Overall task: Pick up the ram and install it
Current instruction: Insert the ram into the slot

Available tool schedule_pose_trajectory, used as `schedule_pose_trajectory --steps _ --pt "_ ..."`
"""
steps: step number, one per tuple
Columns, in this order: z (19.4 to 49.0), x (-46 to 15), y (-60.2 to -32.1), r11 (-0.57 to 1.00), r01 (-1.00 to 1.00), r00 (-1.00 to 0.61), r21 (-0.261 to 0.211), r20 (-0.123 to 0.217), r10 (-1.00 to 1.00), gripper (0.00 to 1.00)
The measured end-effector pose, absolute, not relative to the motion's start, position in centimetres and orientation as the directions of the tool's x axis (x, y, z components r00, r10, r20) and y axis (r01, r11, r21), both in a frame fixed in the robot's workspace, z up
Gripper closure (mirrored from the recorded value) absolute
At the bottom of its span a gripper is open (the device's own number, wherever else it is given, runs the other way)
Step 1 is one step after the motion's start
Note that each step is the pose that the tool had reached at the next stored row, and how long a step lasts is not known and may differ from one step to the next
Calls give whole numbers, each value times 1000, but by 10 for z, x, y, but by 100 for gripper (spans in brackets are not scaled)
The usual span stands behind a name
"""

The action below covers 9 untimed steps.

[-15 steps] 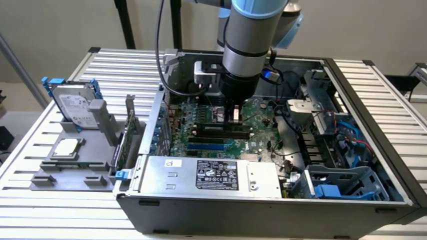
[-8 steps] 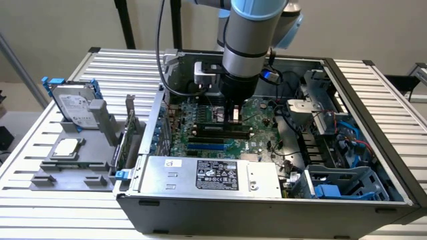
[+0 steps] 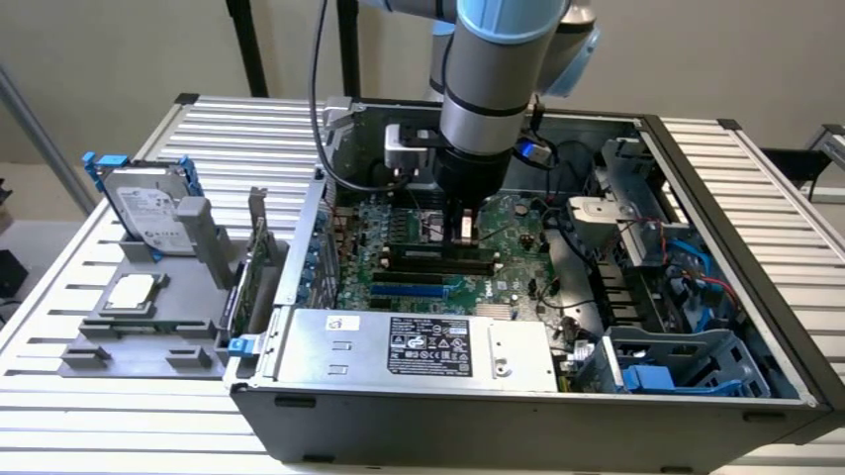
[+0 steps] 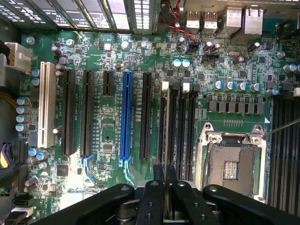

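Your gripper (image 4: 167,197) has the ram (image 4: 167,140) clenched edge-on, lowered over the motherboard (image 4: 112,183) slots (not yet seated).

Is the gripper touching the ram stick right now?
Touching: in the wrist view the gripper fingers clamp the thin ram stick edge-on above the motherboard slots.

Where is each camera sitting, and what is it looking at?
Exterior view: off the arm, above the open computer case, looking down at the arm and gripper.
Wrist view: on the wrist, facing the motherboard; gripper shut on the ram.
Shared: motherboard, gripper, ram.
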<state>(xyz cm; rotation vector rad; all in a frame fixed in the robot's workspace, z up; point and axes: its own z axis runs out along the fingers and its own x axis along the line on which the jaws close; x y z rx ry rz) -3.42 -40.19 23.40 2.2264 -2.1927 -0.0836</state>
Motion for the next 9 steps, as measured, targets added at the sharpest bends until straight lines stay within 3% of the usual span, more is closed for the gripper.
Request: schedule_pose_trajectory --steps 9 --pt "231 -33 -402 -16 -999 15 49 -24 -1000 86"
